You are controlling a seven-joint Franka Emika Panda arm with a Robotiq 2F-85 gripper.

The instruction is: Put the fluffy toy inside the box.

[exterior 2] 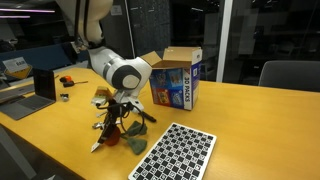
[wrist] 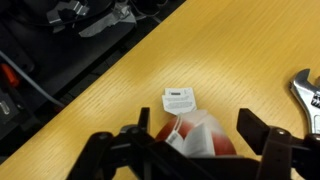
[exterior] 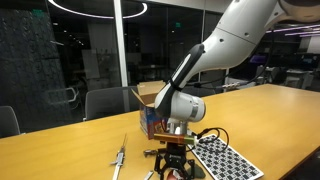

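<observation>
The fluffy toy [wrist: 208,142] lies on the wooden table. In the wrist view its red part and white label show between my two fingers. In an exterior view its green lobes [exterior 2: 135,143] show beside the fingers. My gripper [wrist: 193,140] is open, lowered over the toy with one finger on each side, and it is not closed on it. It also shows in both exterior views [exterior: 172,165] [exterior 2: 113,130]. The box [exterior 2: 176,82] stands upright behind the gripper with its brown flaps open and its blue printed sides showing; it is partly hidden by the arm [exterior: 150,108].
A black-and-white checkered board [exterior 2: 175,152] [exterior: 226,158] lies on the table beside the toy. A pen-like tool [exterior: 118,160] lies on the other side. A laptop [exterior 2: 42,85] and small items stand further along the table. Chairs [exterior: 105,100] stand behind it.
</observation>
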